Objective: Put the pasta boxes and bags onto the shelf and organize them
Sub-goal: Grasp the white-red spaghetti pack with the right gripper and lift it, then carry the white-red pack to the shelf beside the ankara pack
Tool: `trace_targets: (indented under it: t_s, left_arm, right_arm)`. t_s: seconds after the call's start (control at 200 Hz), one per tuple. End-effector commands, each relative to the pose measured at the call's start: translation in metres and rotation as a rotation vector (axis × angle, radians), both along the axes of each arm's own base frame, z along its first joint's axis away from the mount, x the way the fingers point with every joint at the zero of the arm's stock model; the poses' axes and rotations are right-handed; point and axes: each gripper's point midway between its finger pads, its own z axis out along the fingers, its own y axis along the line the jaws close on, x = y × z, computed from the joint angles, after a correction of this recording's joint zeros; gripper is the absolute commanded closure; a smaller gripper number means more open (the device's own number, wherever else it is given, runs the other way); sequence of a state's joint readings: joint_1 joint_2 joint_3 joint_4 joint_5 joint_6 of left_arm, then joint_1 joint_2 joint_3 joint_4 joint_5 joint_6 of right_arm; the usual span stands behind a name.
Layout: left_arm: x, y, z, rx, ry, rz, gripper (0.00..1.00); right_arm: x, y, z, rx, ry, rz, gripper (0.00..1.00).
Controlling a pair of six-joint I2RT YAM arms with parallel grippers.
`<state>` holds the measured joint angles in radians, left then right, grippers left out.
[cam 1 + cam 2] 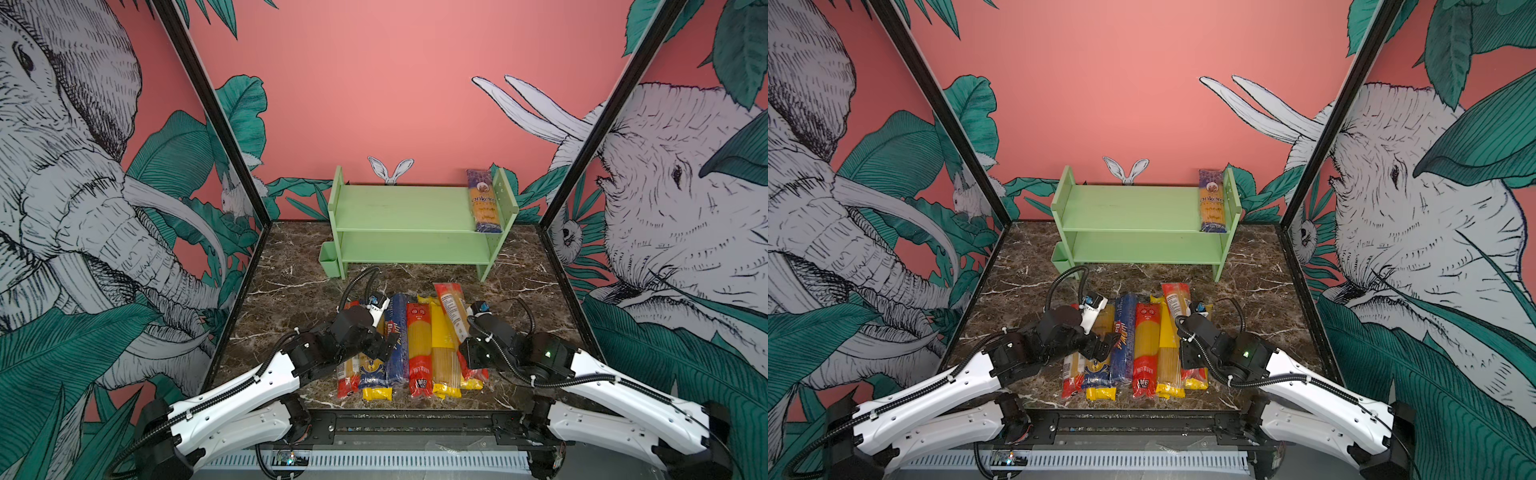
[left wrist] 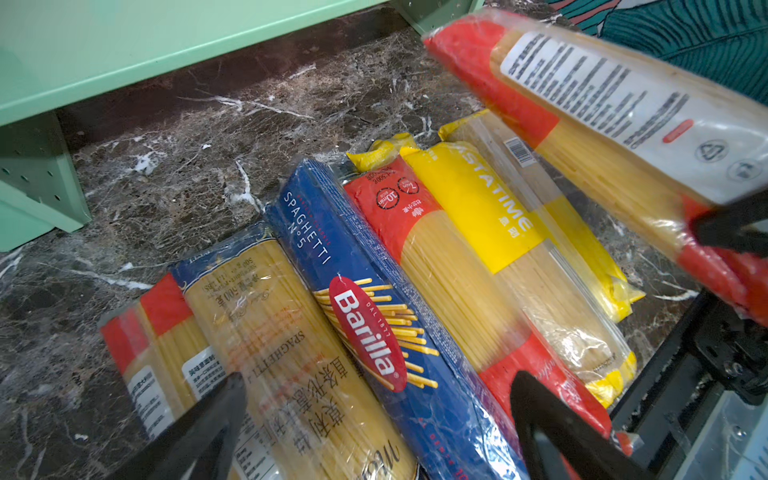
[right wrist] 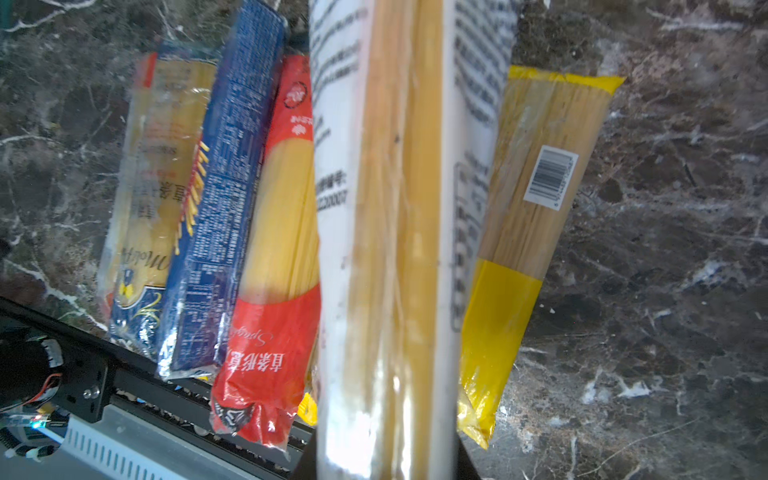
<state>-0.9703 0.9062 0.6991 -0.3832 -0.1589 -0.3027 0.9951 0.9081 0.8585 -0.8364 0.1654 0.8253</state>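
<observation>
The right gripper is squeezed tight on a red-ended spaghetti pack with a white label of small print. It holds the pack up, tilted, over the others. The left gripper is wide open and holds nothing. It is well above the blue Barilla pack, which says SPAGHETTI N°5. Near it on the worktop lies a yellow pack with the letters ASTATIME. The green shelf has one pack that says ankara, at the right end of its top board.
</observation>
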Motion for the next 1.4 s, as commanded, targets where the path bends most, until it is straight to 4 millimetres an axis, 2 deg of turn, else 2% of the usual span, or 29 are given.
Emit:
trace_targets:
  t_s: [0.0, 0.295, 0.355, 0.39, 0.405, 0.495, 0.72, 0.91, 1.195, 1.24, 1.395]
  left_arm:
    - [0.0, 0.006, 0.011, 0.009, -0.028, 0.01, 0.01]
    - [0.0, 0.014, 0.024, 0.013, -0.063, 0.022, 0.01]
    - [0.001, 0.016, 0.026, 0.017, -0.071, 0.026, 0.01]
    - [0.001, 0.017, 0.028, 0.02, -0.076, 0.027, 0.01]
    - [0.001, 0.018, 0.028, 0.022, -0.078, 0.03, 0.01]
    - [0.002, 0.021, 0.032, 0.028, -0.091, 0.035, 0.01]
    - [0.005, 0.023, 0.045, 0.02, -0.13, 0.046, 0.01]
    - [0.009, 0.018, 0.057, 0.025, -0.147, 0.035, 0.01]
    - [0.016, 0.012, 0.069, 0.03, -0.184, 0.033, 0.01]
    - [0.017, 0.011, 0.071, 0.035, -0.185, 0.033, 0.01]
    - [0.02, 0.012, 0.07, 0.064, -0.183, 0.038, 0.01]
  right_arm:
    - [0.02, 0.011, 0.052, 0.064, -0.152, 0.008, 1.0]
    - [0.037, 0.021, 0.118, 0.039, -0.274, 0.059, 1.0]
    - [0.04, 0.024, 0.138, 0.053, -0.31, 0.068, 1.0]
    - [0.041, 0.025, 0.143, 0.051, -0.321, 0.075, 1.0]
    - [0.042, 0.026, 0.156, 0.07, -0.341, 0.075, 1.0]
    - [0.048, 0.026, 0.182, 0.074, -0.397, 0.076, 1.0]
    - [0.075, 0.028, 0.238, 0.031, -0.504, 0.049, 1.0]
    - [0.123, 0.037, 0.269, -0.013, -0.543, 0.034, 1.0]
    - [0.223, 0.014, 0.307, -0.126, -0.737, -0.108, 1.0]
    - [0.244, 0.017, 0.298, -0.139, -0.721, -0.117, 1.0]
    - [0.288, 0.012, 0.289, -0.14, -0.701, -0.14, 1.0]
